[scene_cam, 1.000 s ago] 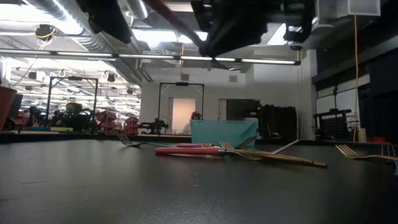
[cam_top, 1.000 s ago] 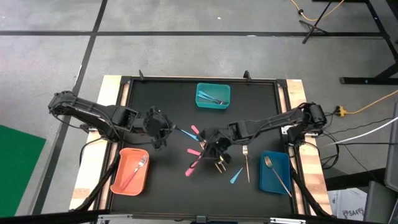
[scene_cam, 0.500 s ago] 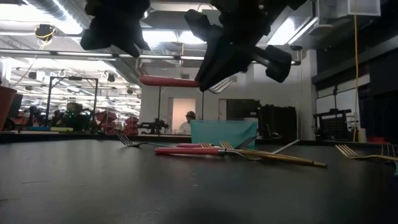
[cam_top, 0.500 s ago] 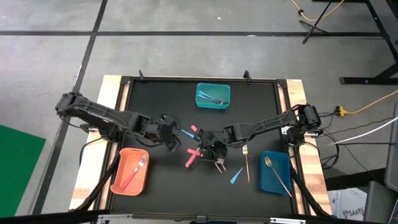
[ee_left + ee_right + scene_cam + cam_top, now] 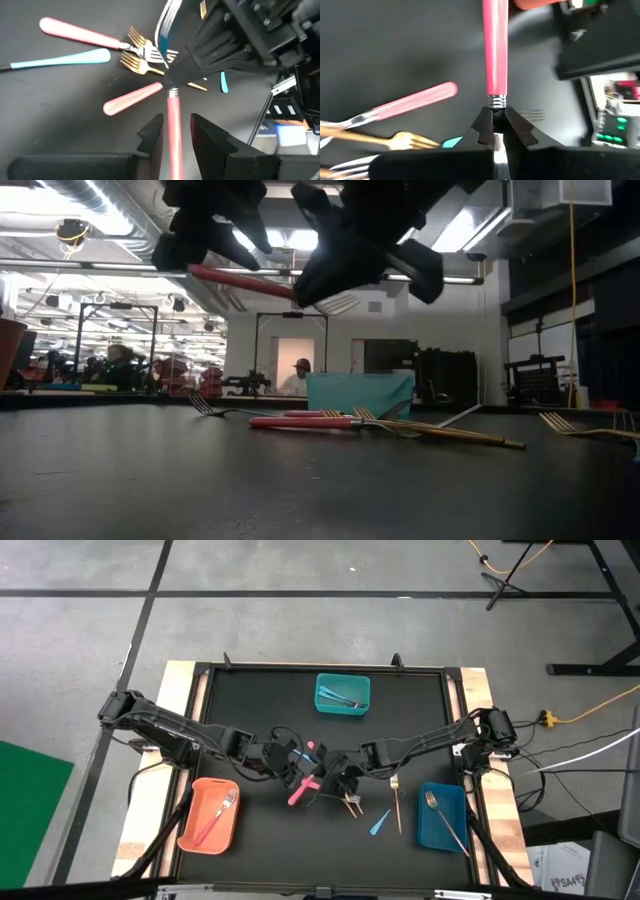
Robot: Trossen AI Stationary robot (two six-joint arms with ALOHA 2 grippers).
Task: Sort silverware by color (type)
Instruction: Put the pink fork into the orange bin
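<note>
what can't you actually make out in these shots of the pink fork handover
- Head of the held pink utensil: right wrist view, hidden between the right gripper fingers; fork or spoon unclear.
- Whether the left gripper fingers touch the handle: left wrist view shows them either side, contact unclear.
- Contents of the teal bin: high view, too small to count.
- Orange bin: low view, cut off at the edge.

The middle of the surface [image 5: 250, 690] is crowded: the left hand [image 5: 290, 757] and right hand [image 5: 335, 772] meet there over a pink-handled fork [image 5: 301, 786] held between them, above loose silverware [image 5: 350, 802]. The near strip between the orange bin [image 5: 208, 816] and the dark-blue bin [image 5: 441, 817] lies open. The teal bin [image 5: 342, 694] blocks the far edge's centre; the corners either side are free.
</note>
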